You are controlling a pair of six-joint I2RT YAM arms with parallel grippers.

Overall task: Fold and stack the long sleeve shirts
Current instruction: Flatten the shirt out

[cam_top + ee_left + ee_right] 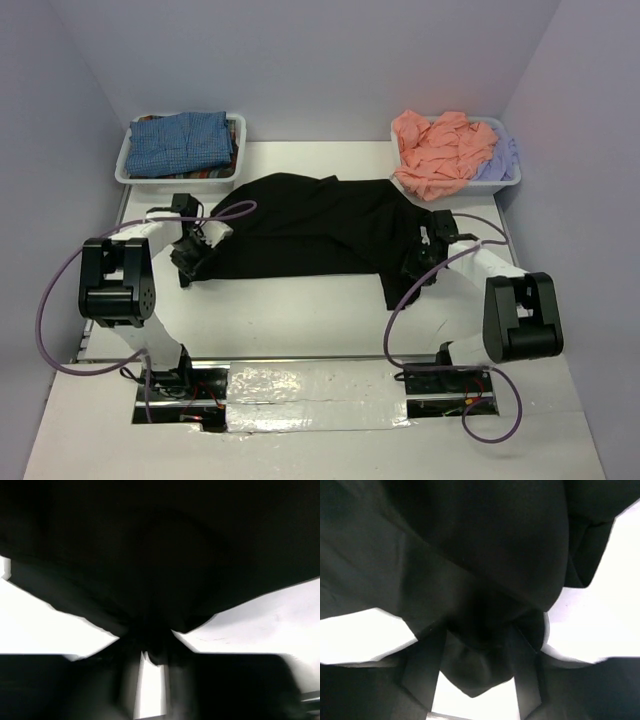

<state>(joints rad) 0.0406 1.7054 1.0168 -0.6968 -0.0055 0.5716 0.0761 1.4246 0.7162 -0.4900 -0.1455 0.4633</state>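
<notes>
The black shirt (310, 235) lies spread on the table (300, 315), its long axis running crosswise from the left pincer (192, 262) to the right pincer (413, 267). Each pinches the shirt end beside it, with cloth bunched between its fingers. Neither arm is nearer.

left gripper (190, 262): apparently tight on black shirt (310, 225); right gripper: still closing on black shirt
</notes>
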